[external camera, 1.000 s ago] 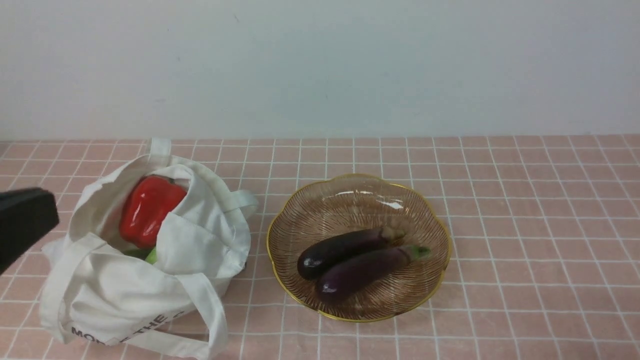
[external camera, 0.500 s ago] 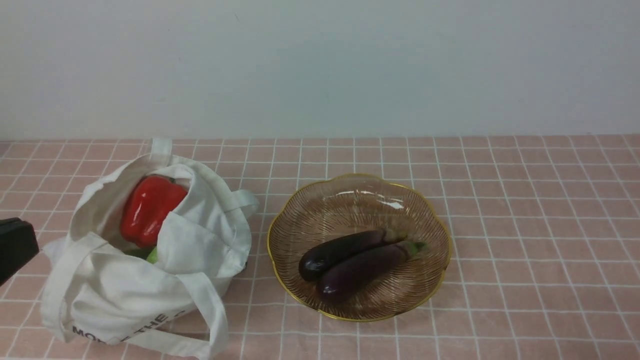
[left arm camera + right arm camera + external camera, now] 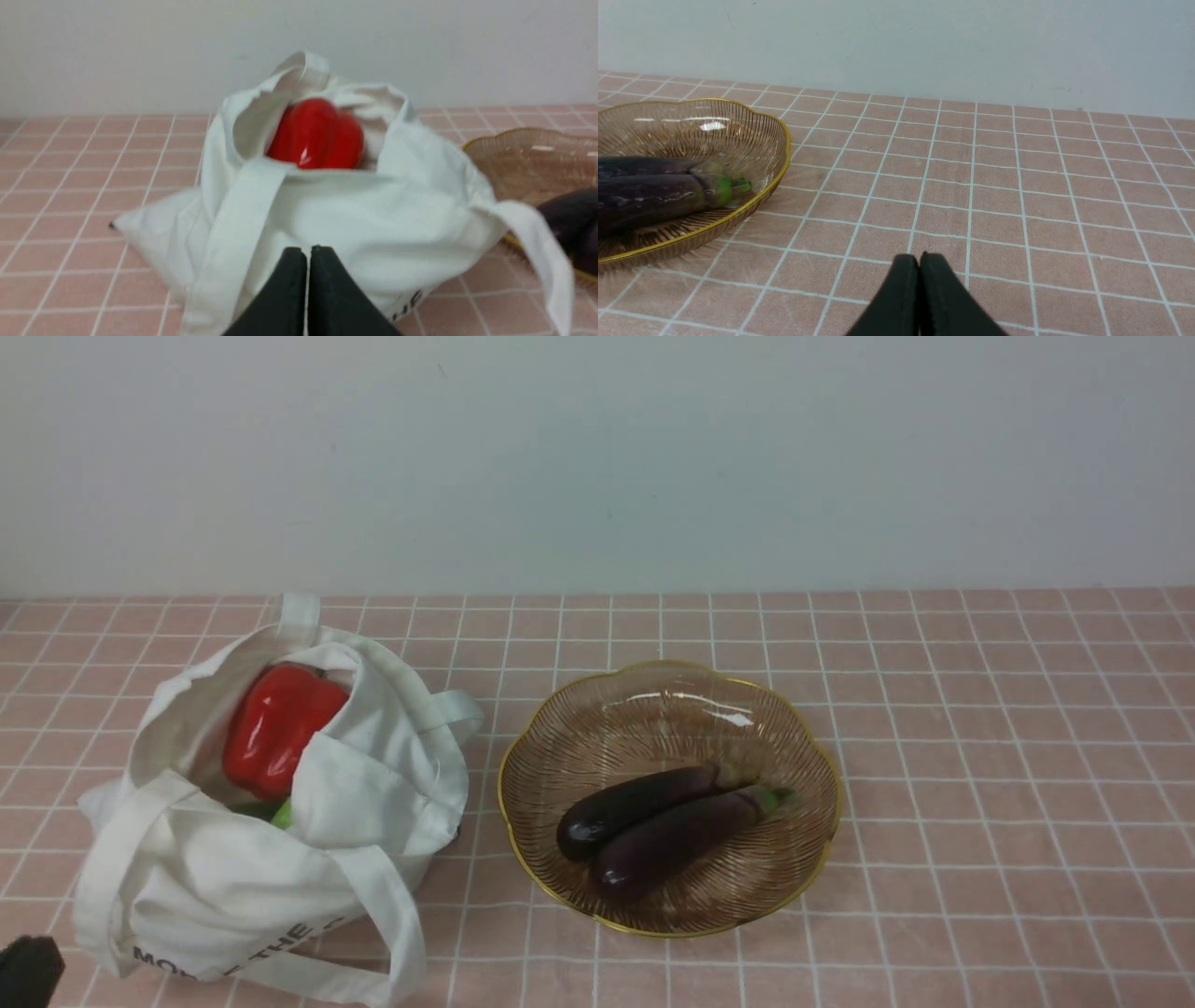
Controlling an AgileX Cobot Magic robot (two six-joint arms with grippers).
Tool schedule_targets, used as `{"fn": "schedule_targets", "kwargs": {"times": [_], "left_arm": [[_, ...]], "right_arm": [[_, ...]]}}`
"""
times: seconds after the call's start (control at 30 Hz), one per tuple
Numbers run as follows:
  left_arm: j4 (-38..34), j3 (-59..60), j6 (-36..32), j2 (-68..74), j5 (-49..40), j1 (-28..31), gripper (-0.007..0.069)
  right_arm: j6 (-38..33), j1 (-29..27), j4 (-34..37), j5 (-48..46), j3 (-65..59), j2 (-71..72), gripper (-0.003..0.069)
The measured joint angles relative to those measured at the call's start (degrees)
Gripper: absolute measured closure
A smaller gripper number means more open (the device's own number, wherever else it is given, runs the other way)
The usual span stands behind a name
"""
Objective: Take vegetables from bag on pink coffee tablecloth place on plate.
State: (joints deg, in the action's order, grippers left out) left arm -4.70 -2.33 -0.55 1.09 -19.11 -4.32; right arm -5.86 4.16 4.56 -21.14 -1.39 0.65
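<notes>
Drawing the empty left gripper back to rest is the step I judge to be in hand: the red pepper sits in the open mouth of the white bag at the left of the front view, a small green piece beside it. The left gripper has its jaws pressed together, empty, near the bag; it should avoid snagging the handles. The right gripper is likewise closed and empty. Two eggplants already lie in the plate, right of the bag on the pink cloth.
</notes>
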Motion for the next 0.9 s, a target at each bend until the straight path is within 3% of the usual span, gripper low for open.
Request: {"fn": "schedule_targets", "kwargs": {"times": [0.9], "left_arm": [[0.0,4.0,-0.05,-1.66,-1.9,0.26,0.0629]], "right_arm": [[0.0,0.0,0.0,0.0,0.0,0.0,0.0673]]}}
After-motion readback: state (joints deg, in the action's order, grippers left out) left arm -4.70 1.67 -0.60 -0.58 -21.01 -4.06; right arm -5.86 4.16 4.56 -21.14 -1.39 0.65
